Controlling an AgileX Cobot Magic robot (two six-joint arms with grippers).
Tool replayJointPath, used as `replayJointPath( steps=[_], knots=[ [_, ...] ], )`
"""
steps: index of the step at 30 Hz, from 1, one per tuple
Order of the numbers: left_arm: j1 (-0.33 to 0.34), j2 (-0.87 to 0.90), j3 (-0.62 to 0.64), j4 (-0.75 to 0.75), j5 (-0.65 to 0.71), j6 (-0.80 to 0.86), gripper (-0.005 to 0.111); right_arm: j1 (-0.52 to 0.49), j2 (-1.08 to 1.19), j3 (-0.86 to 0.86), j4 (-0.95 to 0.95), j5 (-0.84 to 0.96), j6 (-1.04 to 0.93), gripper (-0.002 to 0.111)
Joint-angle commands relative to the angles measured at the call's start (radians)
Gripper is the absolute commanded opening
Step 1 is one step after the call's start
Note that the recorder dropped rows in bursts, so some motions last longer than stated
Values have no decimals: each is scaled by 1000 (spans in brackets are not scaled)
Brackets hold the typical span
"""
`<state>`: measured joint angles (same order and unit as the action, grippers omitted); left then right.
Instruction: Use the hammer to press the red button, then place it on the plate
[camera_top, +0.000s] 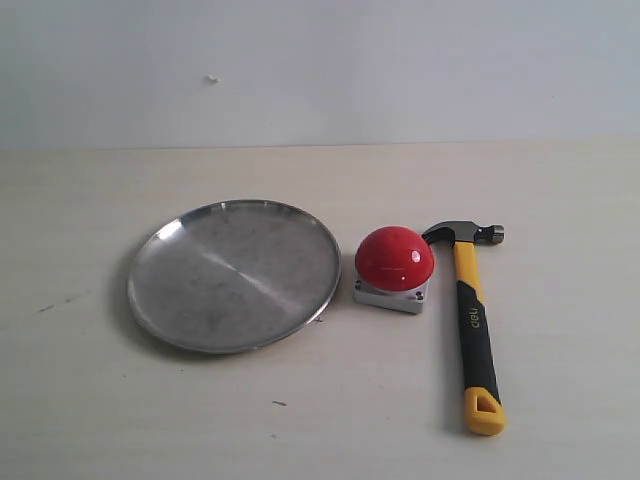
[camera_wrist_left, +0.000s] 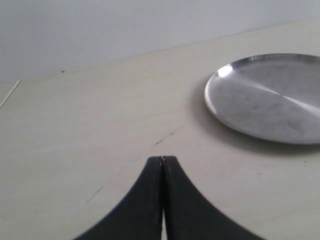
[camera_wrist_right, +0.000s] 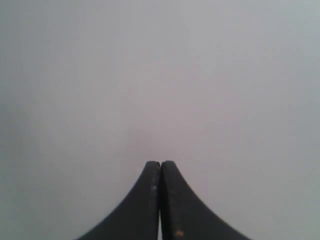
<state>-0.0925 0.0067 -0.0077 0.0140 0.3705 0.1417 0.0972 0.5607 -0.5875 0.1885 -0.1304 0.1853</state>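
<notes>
The hammer (camera_top: 471, 322) lies flat on the pale table, dark head at the far end, yellow looped end toward the front. Just left of its head stands the red button (camera_top: 395, 257) on its grey square base. Further left rests the silver plate (camera_top: 235, 274), also seen in the left wrist view, plate (camera_wrist_left: 270, 97). My left gripper (camera_wrist_left: 162, 159) is shut and empty over bare table, apart from the plate. My right gripper (camera_wrist_right: 160, 163) is shut with nothing in it, facing only a plain grey surface. Neither arm shows in the exterior view.
A pale wall (camera_top: 320, 60) rises behind the table. Small dark marks dot the tabletop (camera_top: 278, 403) in front of the plate and to its left.
</notes>
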Motion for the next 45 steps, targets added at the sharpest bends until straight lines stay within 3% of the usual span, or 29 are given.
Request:
replayJointPath(
  steps=[1,9,12,20,30,35,45],
  knots=[
    [-1,-7,-7,1,-1,0,0,-4,297,-271,-13,424,-119,0],
    [-1,-7,-7,1,-1,0,0,-4,771,-538,9,921,-102,0],
    [-1,-7,-7,1,-1,0,0,-4,915,-581,65,1024,-115,0],
    [-1,-7,-7,1,-1,0,0,55,1161,-610,40,956,-53,0],
    [-1,-7,-7,1,-1,0,0,146,1411,-861,-143,1084,98,0],
    [-1,-7,-7,1,-1,0,0,148,1493,-949,-134,1092,128,1],
    [-1,-7,-7,1,-1,0,0,148,1566,-1014,-142,1104,139,26]
  ],
)
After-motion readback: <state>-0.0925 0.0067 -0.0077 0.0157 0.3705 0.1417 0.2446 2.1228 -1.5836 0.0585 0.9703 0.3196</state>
